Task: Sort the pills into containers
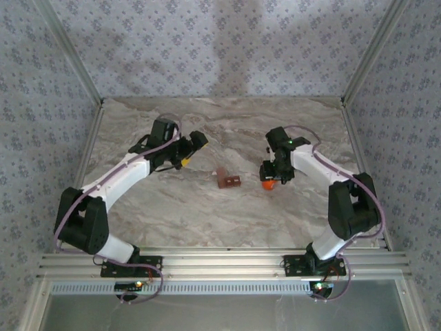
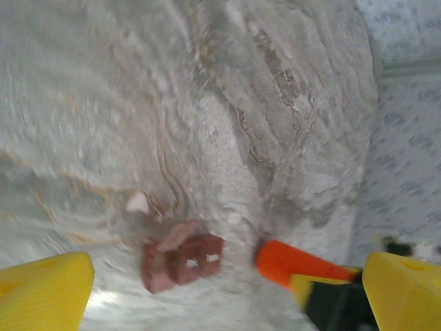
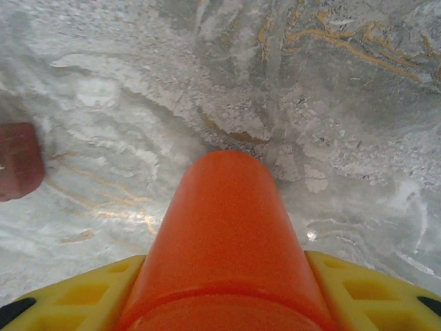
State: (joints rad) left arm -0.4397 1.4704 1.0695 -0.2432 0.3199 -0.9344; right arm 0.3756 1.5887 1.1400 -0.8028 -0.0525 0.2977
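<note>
The containers, a short reddish-brown strip of cells, lie mid-table. In the left wrist view the containers look blurred, with two white specks in the cells and a small white piece on the marble beside them; I cannot tell if these are pills. My right gripper is shut on an orange bottle to the right of the strip. In the right wrist view the bottle sits between the yellow fingers. My left gripper hangs open to the left of the strip, with nothing between its fingers.
The marble table is fenced by patterned walls and metal posts on three sides. The strip's end shows at the left edge of the right wrist view. The left wrist view catches the bottle and the right gripper's tip.
</note>
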